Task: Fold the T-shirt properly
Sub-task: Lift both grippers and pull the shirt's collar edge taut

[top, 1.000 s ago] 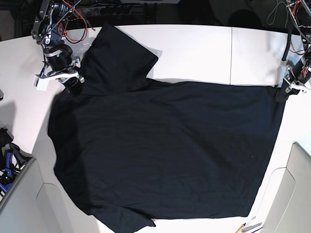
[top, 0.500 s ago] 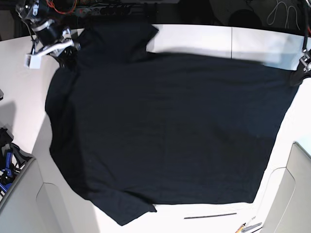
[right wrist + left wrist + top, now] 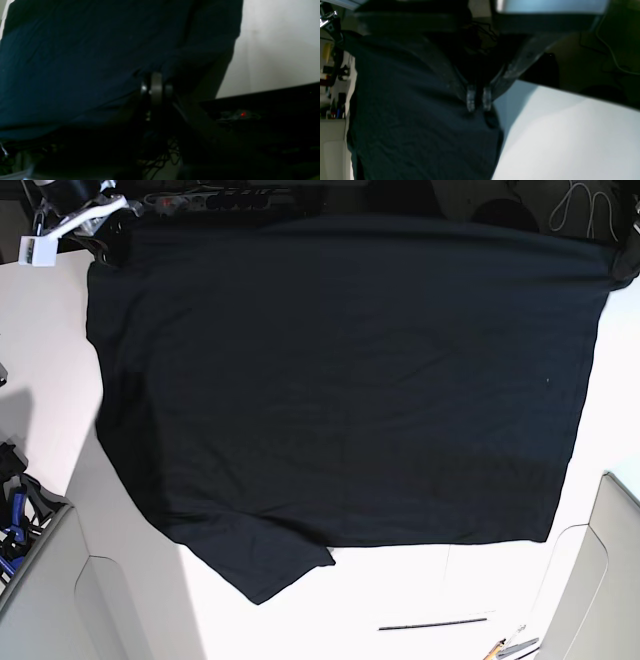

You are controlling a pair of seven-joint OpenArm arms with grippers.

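Lifted higher, T-shirt (image 3: 350, 380) hangs stretched, both top corners pinched in left fingers (image 3: 471, 100) and right fingers (image 3: 156, 85).

The shirt (image 3: 350, 380) is plain black all over, matte, with no print; in the wrist views it reads as very dark navy (image 3: 407, 112) (image 3: 75, 55). The counter (image 3: 60, 350) is white. The left gripper (image 3: 479, 98) has clear, glassy fingertips (image 3: 471, 100) on dark arms. The right gripper (image 3: 156, 87) is grey and black, with a white part (image 3: 70, 225) in the base view. A thin black line (image 3: 432, 623) crosses the counter's near edge. Blue things (image 3: 14, 525) sit at the left edge.
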